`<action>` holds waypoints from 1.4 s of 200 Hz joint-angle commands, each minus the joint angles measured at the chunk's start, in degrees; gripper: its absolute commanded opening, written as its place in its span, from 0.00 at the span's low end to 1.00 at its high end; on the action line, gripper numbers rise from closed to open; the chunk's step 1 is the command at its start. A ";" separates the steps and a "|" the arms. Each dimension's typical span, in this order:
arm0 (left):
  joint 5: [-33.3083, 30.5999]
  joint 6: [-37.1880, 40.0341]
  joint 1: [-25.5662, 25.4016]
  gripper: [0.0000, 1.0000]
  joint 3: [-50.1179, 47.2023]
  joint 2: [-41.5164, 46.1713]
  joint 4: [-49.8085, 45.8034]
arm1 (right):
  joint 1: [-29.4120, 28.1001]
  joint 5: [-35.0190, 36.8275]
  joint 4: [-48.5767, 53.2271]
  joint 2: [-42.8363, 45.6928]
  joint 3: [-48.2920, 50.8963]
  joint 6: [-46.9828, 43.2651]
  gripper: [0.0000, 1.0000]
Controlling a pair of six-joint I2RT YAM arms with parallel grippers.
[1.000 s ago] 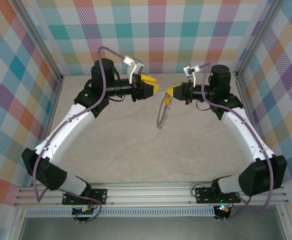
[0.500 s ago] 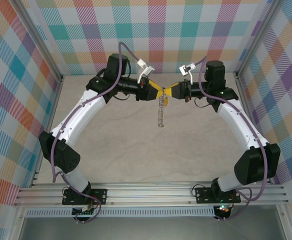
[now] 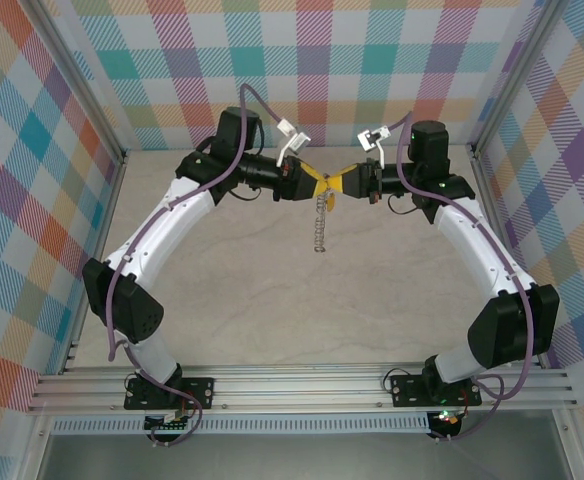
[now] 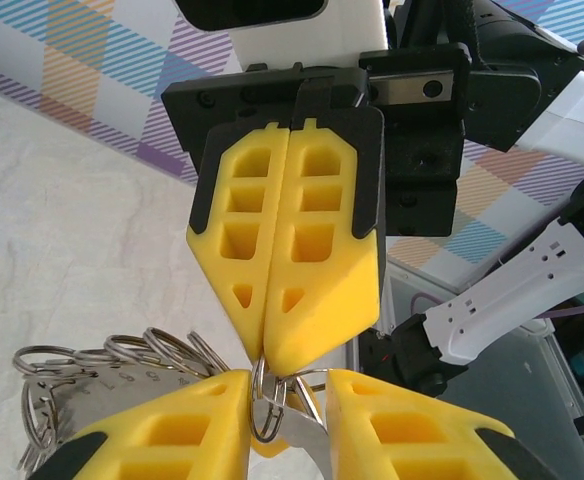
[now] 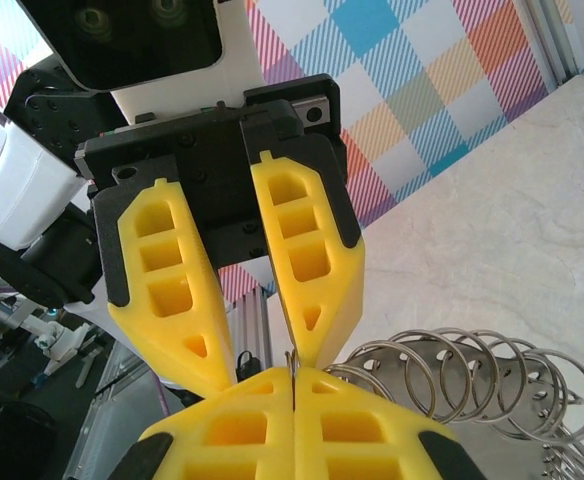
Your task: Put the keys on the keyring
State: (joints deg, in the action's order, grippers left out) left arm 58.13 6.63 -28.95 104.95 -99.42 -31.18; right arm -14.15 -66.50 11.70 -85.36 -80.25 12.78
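The keyring [image 3: 319, 228] is a chain of silvery rings hanging above the table from the two grippers, which meet tip to tip. My right gripper [image 3: 340, 183] is shut on its top ring; a thin wire shows between the pressed fingertips [image 5: 294, 372]. My left gripper [image 4: 290, 378] faces it with jaws apart, straddling that ring [image 4: 262, 405]. A small yellow key head [image 4: 264, 447] and a silvery blade [image 4: 307, 440] lie in the gap. The right gripper [image 4: 272, 352] points sideways at the ring. More rings [image 5: 472, 380] trail off to the side.
The beige tabletop [image 3: 272, 290] lies below the hanging chain. Plaid walls [image 3: 42, 180] and aluminium posts [image 3: 97, 110] close in the left, right and back. A metal rail [image 3: 292, 385] runs along the near edge by the arm bases.
Both arms swung inward and met at the middle a second ago. Since then the left jaws have narrowed round the top ring. The chain hangs straighter.
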 commanded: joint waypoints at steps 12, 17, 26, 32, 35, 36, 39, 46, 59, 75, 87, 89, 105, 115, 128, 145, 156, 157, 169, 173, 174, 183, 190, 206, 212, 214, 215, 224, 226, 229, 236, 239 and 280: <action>2.54 -1.12 -0.04 0.23 1.97 -0.75 1.55 | 0.36 -1.63 -2.91 0.29 -0.37 0.00 0.00; 2.60 -1.26 -0.05 0.22 2.10 -0.84 1.55 | 0.35 -1.63 -2.88 0.28 -0.35 0.04 0.00; 2.61 -1.49 -0.14 0.21 2.05 -0.94 1.88 | 0.36 -1.70 -3.00 0.29 -0.35 0.03 0.00; 2.61 -1.62 -0.23 0.20 2.10 -0.95 1.99 | 0.41 -1.64 -2.99 0.28 -0.27 -0.07 0.00; 2.60 -1.70 -0.23 0.19 2.04 -0.98 2.17 | 0.36 -1.65 -3.00 0.28 -0.26 -0.04 0.00; 2.60 -1.79 -0.23 0.19 2.07 -0.97 2.22 | 0.36 -1.68 -3.00 0.33 -0.26 -0.03 0.00; 2.60 -1.84 -0.23 0.18 2.08 -1.01 2.32 | 0.35 -1.69 -2.98 0.29 -0.26 -0.03 0.00; 2.70 -2.04 -0.23 0.15 2.03 -1.01 2.63 | 0.38 -1.50 -2.98 0.33 -0.22 -0.09 0.00; 2.77 -2.45 -0.29 0.08 2.02 -1.05 3.29 | 0.36 -1.44 -3.02 0.26 -0.17 -0.04 0.00; 2.97 -3.30 -0.32 0.00 1.72 -1.12 4.34 | 0.36 -1.54 -2.96 0.29 -0.17 0.01 0.00; 2.89 -4.32 -0.32 0.00 1.06 -0.92 5.78 | 0.35 -1.08 -3.03 0.45 -0.09 0.46 0.00; 2.78 -4.52 -0.32 0.00 0.88 -0.88 6.09 | 0.35 -0.98 -3.08 0.52 -0.04 0.55 0.00; 0.77 -6.41 -0.32 0.00 -1.23 0.24 9.55 | 0.70 0.35 -4.75 1.98 1.34 2.04 0.30; -0.15 -7.33 -0.32 0.00 -3.08 1.48 12.13 | 1.00 1.88 -5.94 3.51 2.84 2.72 0.39; -0.66 -9.07 -0.32 0.00 -5.48 3.03 15.93 | 1.84 3.45 -8.89 5.81 5.52 4.46 0.43; -0.91 -11.07 -0.32 0.00 -7.77 4.89 20.80 | 3.33 5.76 -14.68 8.80 9.94 8.32 0.44; -0.80 -11.95 -0.32 0.00 -8.92 5.90 22.48 | 4.01 8.21 -18.57 10.87 13.27 10.82 0.46; -0.81 -12.02 -0.32 0.00 -9.04 5.99 22.61 | 4.03 8.48 -19.05 11.07 13.54 11.02 0.46; -0.68 -12.98 -0.32 0.00 -10.27 7.02 24.44 | 4.13 10.56 -22.14 13.33 16.68 12.29 0.47; -0.61 -13.31 -0.32 0.00 -10.59 7.39 24.96 | 4.13 11.12 -22.64 13.99 17.44 12.50 0.47; -0.58 -13.40 -0.32 0.00 -10.75 7.44 25.13 | 4.13 11.21 -22.75 14.13 17.60 12.56 0.48; -0.33 -14.16 -0.32 0.00 -11.82 8.39 26.62 | 4.08 11.74 -23.47 15.27 18.93 12.88 0.49; -0.17 -14.85 -0.39 0.00 -12.57 8.98 27.74 | 4.04 11.73 -23.82 15.94 19.61 12.97 0.51; 0.66 -15.64 -0.45 0.00 -13.49 10.20 28.99 | 3.88 11.60 -24.07 17.27 20.67 12.81 0.55; 0.88 -15.77 -0.50 0.00 -13.61 10.52 29.14 | 3.76 11.72 -24.01 17.58 20.92 12.64 0.57; 0.97 -15.73 -0.56 0.00 -13.62 10.66 29.17 | 3.78 11.74 -24.01 17.70 20.92 12.56 0.58; 0.99 -15.80 -0.57 0.00 -13.63 10.70 29.17 | 3.73 11.74 -24.01 17.78 20.97 12.55 0.58; 1.28 -15.71 -0.72 0.00 -13.56 11.02 29.24 | 3.49 11.66 -24.01 17.97 21.01 12.47 0.60; 1.31 -15.70 -0.81 0.00 -13.62 11.13 29.24 | 3.38 11.64 -24.01 18.02 20.94 12.35 0.60; 1.40 -15.69 -0.89 0.00 -13.63 11.31 29.22 | 3.20 11.60 -24.07 17.97 20.92 12.32 0.61; 1.61 -15.69 -1.08 0.00 -13.62 11.43 29.24 | 2.72 11.57 -24.02 17.95 20.71 12.13 0.62; 1.78 -15.68 -1.16 0.00 -13.48 11.49 29.18 | 2.57 11.54 -23.97 17.95 20.60 12.05 0.63; 2.76 -14.73 -2.28 0.00 -12.71 11.31 27.69 | -0.46 10.67 -23.84 17.27 18.42 10.50 0.67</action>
State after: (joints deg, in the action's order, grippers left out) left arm 58.72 -8.21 -30.26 91.85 -89.38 -5.17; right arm -13.02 -54.96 -10.07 -68.25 -59.68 24.82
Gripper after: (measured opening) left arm 0.049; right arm 0.668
